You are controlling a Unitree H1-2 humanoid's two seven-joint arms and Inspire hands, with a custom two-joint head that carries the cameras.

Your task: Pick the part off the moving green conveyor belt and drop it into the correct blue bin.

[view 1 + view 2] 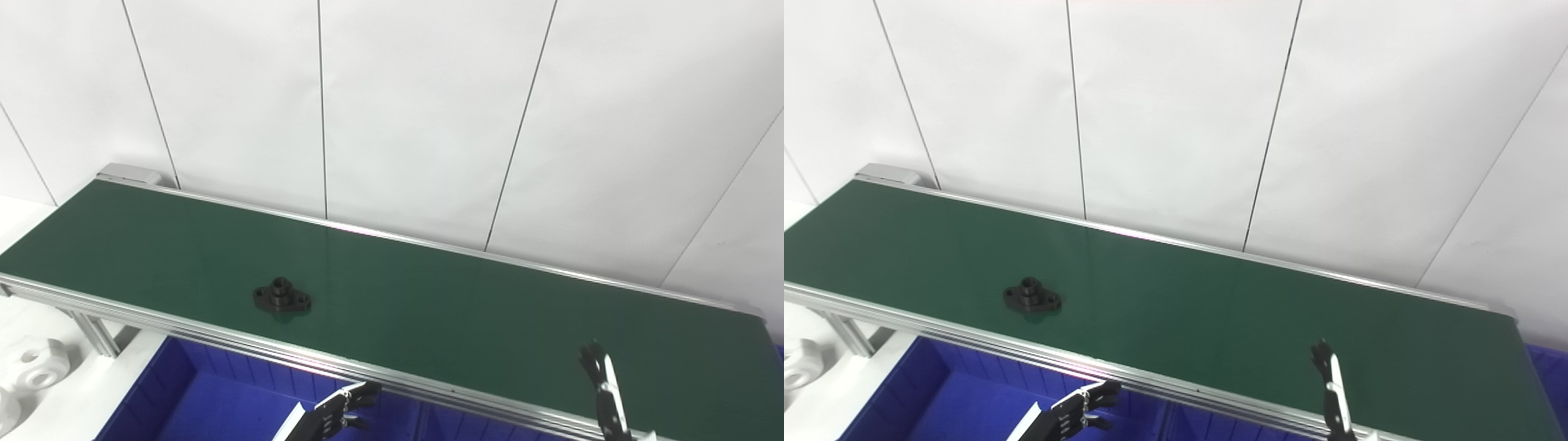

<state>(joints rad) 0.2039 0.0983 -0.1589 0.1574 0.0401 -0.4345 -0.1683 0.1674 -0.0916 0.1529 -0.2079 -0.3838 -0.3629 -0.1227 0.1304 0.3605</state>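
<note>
Left of centre in the frame, the black part [282, 296] lies flat on the green belt [429, 306] near its front rail, touched by neither hand. The left hand [340, 410] hangs below the rail over the blue bin [202, 398], fingers loosely curled and holding nothing; the right hand [603, 386] stands edge-on at lower right, fingers apart and empty. I reckon the belt could carry the part past a late reach, or the low flange could slip a hasty pinch.
</note>
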